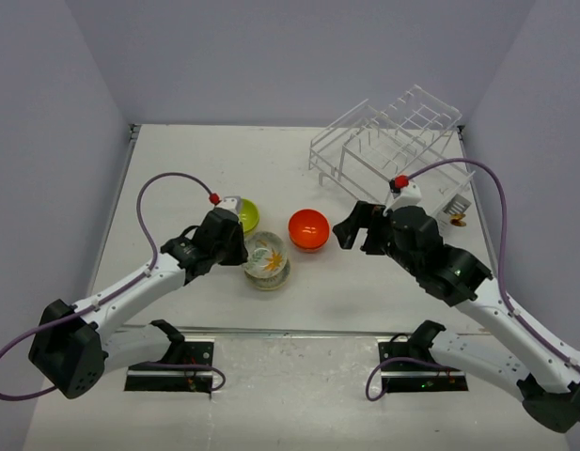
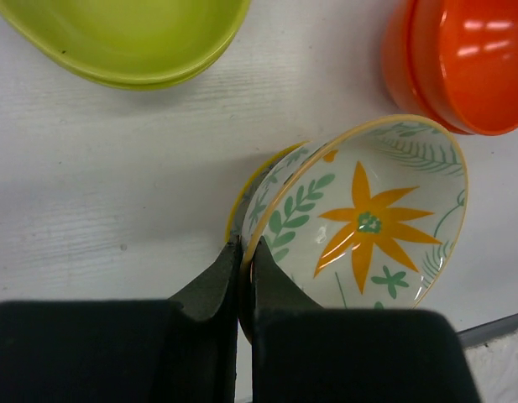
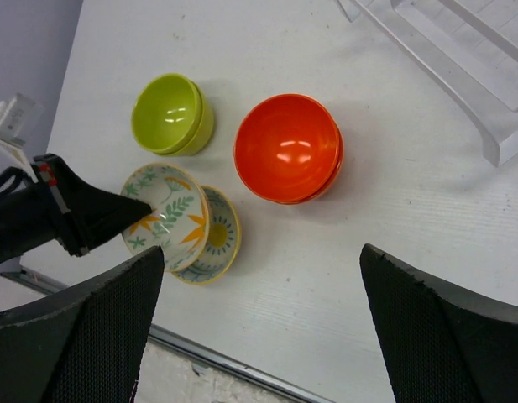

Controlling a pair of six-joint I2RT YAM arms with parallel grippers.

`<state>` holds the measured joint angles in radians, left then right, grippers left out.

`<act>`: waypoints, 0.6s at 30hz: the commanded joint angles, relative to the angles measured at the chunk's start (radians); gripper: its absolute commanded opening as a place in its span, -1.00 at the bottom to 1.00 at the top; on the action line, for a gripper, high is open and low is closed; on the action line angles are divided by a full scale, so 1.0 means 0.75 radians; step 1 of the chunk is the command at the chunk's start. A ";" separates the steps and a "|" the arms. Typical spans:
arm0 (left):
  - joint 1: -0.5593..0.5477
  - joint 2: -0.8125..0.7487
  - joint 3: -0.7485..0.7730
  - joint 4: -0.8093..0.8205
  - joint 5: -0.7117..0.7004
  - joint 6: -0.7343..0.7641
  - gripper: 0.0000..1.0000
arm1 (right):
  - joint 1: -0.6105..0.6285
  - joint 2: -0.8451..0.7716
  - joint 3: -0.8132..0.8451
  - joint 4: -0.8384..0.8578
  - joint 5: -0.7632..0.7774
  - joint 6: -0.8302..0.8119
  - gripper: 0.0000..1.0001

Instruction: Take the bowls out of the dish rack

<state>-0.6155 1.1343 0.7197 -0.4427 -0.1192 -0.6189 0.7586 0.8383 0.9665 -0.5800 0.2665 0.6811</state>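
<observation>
My left gripper (image 2: 244, 245) is shut on the rim of a cream flower-pattern bowl (image 2: 368, 218), one finger inside and one outside. This bowl (image 1: 267, 252) hangs tilted over a second flowered bowl (image 3: 221, 239) that lies on the table. A yellow-green bowl (image 1: 246, 215) and an orange-red bowl (image 1: 308, 229) stand just behind them. My right gripper (image 3: 259, 260) is open with nothing between its fingers, hovering to the right of the orange-red bowl (image 3: 288, 147). The white wire dish rack (image 1: 393, 146) stands at the back right, and I see no bowls in it.
A small white ribbed object (image 1: 456, 209) lies to the right of the rack. The table's metal front edge (image 3: 225, 365) runs just below the flowered bowls. Grey walls close the table in on the left, right and back.
</observation>
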 commanded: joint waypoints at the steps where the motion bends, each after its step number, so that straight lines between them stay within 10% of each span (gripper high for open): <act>1: 0.005 -0.042 0.006 0.193 0.102 -0.038 -1.00 | -0.003 0.044 -0.033 0.029 -0.046 -0.039 0.98; 18: -0.002 -0.042 -0.076 0.157 0.198 -0.001 -0.89 | -0.005 0.087 -0.115 0.113 -0.128 -0.072 0.98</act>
<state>-0.6155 1.1400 0.6571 -0.3710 0.0216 -0.6174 0.7578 0.9207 0.8967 -0.5365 0.1867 0.6422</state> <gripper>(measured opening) 0.036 0.987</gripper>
